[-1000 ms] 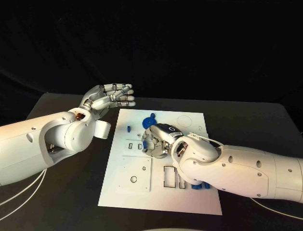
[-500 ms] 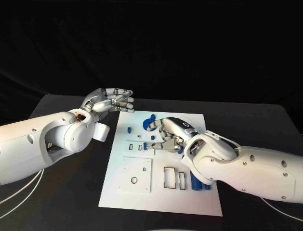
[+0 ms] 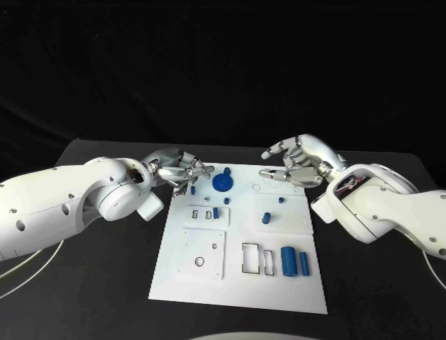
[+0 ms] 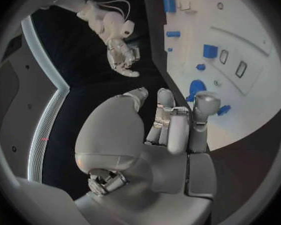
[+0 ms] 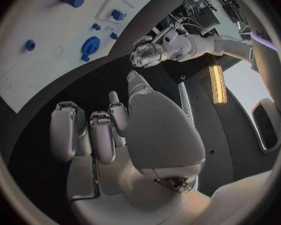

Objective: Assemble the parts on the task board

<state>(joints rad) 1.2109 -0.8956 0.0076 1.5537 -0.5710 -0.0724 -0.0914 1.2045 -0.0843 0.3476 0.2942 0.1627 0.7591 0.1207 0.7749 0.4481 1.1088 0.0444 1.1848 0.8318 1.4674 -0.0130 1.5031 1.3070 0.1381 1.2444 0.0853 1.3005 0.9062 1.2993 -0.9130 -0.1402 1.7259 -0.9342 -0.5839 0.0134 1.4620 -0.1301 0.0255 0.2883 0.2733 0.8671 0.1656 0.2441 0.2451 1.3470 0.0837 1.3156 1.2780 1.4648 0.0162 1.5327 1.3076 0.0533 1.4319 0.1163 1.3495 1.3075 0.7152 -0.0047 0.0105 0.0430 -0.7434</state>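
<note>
White plate on black: the task board [image 3: 208,280] lies in the middle of the table [image 3: 100,283], and trouble looks likeliest at its far left corner, where the left hand [image 3: 179,172] hangs with fingers curled in; whether they hold anything I cannot tell. A small blue part [image 3: 193,190] lies just beside those fingers, and a careless lowering could knock it off the board. Further right sits the round blue part [image 3: 223,182], then a short peg [image 3: 266,217] standing mid-board and two blue bars [image 3: 296,261] nearer the robot. At the far right corner the right hand [image 3: 300,163] hovers, fingers apart and holding nothing; a sweep inward from there could clip the peg
</note>
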